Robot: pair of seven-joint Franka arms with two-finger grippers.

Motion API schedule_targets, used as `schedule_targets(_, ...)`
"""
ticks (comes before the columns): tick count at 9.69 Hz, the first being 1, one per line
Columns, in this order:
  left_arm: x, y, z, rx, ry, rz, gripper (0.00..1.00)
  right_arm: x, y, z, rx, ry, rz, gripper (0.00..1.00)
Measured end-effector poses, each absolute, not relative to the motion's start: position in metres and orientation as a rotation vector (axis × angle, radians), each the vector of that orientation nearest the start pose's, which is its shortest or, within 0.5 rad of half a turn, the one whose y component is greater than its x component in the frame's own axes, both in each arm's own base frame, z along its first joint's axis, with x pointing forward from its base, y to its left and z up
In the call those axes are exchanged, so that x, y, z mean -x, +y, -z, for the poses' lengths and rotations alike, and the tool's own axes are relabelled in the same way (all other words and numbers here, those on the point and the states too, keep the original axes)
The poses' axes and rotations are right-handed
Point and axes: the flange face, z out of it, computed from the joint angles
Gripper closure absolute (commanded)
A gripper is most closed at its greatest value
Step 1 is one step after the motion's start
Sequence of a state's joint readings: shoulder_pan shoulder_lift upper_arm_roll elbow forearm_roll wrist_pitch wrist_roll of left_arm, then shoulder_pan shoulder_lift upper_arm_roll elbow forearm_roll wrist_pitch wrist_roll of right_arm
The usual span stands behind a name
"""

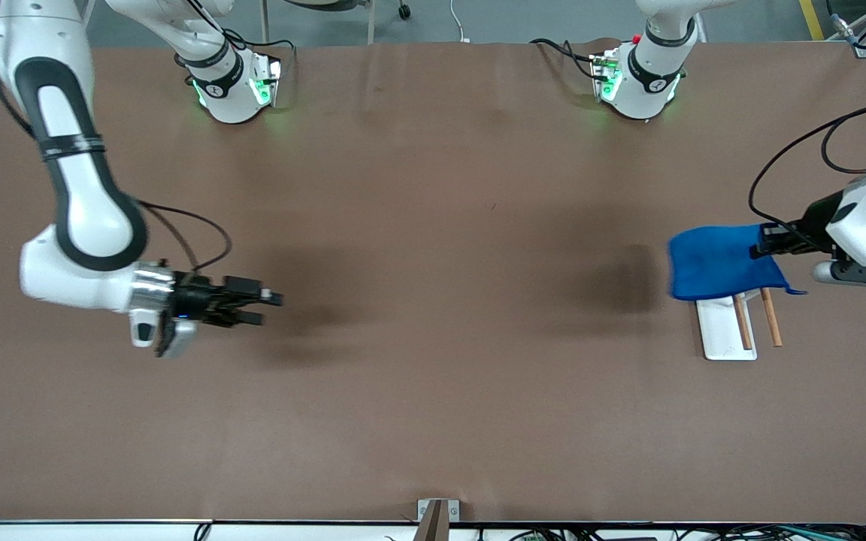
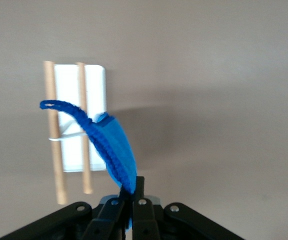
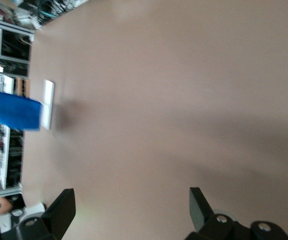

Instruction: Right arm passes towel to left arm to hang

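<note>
The bright blue towel hangs in the air at the left arm's end of the table, and my left gripper is shut on one of its edges. It droops over a white rack with two wooden rods. In the left wrist view the towel rises edge-on out of the closed jaws, its small loop sticking out over the rack. My right gripper is open and holds nothing, well above bare table at the right arm's end. The right wrist view catches the towel in the distance.
The brown table top spreads wide between the two arms. Both arm bases are out of the front camera's view. A small bracket sits at the table's nearest edge.
</note>
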State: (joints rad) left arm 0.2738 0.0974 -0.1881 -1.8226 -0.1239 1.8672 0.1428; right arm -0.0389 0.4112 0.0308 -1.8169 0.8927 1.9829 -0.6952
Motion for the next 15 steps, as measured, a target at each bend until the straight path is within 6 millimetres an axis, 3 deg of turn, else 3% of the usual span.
schedule_targets(1,-0.583,0.064,-0.466,3.242,0.006,-0.034,1.00,-0.630,0.005,-0.325,2.379,-0.266,0.034,0.00)
schedule_targets(3,-0.576,0.109,-0.448,3.191,-0.056,-0.024,1.00,-0.629,-0.058,-0.365,2.517,-0.349,-0.012,0.00)
schedule_targets(5,-0.567,0.152,-0.447,3.186,-0.047,-0.003,1.00,-0.627,-0.094,-0.411,2.679,-0.343,-0.064,0.00)
schedule_targets(6,-0.565,0.163,-0.445,3.184,-0.054,0.010,1.00,-0.628,-0.103,-0.436,2.776,-0.277,-0.087,0.00)
schedule_targets(8,-0.564,0.175,-0.433,3.173,-0.069,-0.008,0.95,-0.630,-0.101,-0.492,2.961,-0.085,-0.067,0.00)
schedule_targets(9,-0.563,0.184,-0.425,3.167,-0.081,-0.021,0.78,-0.628,-0.092,-0.519,2.998,0.005,-0.025,0.00)
schedule_targets(10,-0.562,0.191,-0.416,3.170,-0.097,-0.038,0.09,-0.620,-0.084,-0.543,3.026,0.068,-0.002,0.00)
schedule_targets(11,-0.563,0.194,-0.408,3.174,-0.103,-0.053,0.00,-0.609,-0.078,-0.566,3.048,0.131,0.009,0.00)
schedule_targets(13,-0.566,0.193,-0.405,3.175,-0.097,-0.042,0.00,-0.579,-0.064,-0.613,3.052,0.183,0.014,0.00)
schedule_targets(15,-0.575,0.186,-0.423,3.167,-0.077,0.016,0.00,-0.551,-0.074,-0.648,3.081,0.227,0.012,0.00)
